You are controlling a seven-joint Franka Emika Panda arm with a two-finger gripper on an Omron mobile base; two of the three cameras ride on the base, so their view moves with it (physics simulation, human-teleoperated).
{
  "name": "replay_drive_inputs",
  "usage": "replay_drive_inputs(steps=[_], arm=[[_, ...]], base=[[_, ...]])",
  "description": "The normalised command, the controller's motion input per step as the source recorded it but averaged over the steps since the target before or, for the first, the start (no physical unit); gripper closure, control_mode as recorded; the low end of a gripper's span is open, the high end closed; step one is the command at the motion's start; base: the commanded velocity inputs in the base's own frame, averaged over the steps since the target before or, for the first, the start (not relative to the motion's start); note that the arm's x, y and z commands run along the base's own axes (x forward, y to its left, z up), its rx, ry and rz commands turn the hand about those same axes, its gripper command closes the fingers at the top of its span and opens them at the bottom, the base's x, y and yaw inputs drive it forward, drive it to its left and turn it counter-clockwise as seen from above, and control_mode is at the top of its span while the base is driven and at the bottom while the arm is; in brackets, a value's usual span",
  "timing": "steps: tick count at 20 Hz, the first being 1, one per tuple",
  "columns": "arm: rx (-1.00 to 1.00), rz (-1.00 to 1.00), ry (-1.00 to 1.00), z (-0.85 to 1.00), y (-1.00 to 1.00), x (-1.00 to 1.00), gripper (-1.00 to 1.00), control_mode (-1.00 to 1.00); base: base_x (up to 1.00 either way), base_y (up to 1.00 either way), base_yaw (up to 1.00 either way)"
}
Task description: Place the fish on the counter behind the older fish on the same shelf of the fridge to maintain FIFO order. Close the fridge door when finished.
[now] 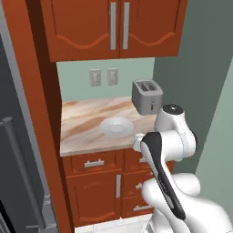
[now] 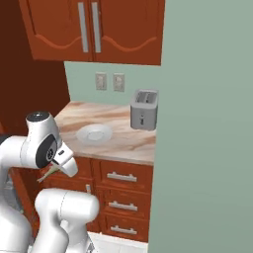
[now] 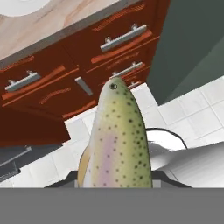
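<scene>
Left base view: the counter (image 1: 91,123) carries a plate (image 1: 117,126) and toaster (image 1: 147,96), no fish.

Right base view: the fish (image 2: 51,172) hangs below the counter's edge, off it.

Hand view: the gripper (image 3: 116,183) is clamped on the fish; shelving it and closing the fridge remain.

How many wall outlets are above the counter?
2. Both outlets sit side by side on the green wall above the counter, left of the toaster: left one, right one.
</scene>
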Motion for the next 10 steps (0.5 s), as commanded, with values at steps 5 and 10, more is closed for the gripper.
replay_drive_inputs(steps=[5, 10], arm=[[0.00, 0.00, 0.00, 0.00, 0.00, 0.00, 1.00, 1.00], [0.00, 0.00, 0.00, 0.00, 0.00, 0.00, 1.00, 1.00]], base=[[-1.00, 0.09, 0.00], [-0.85, 0.76, 0.07]])
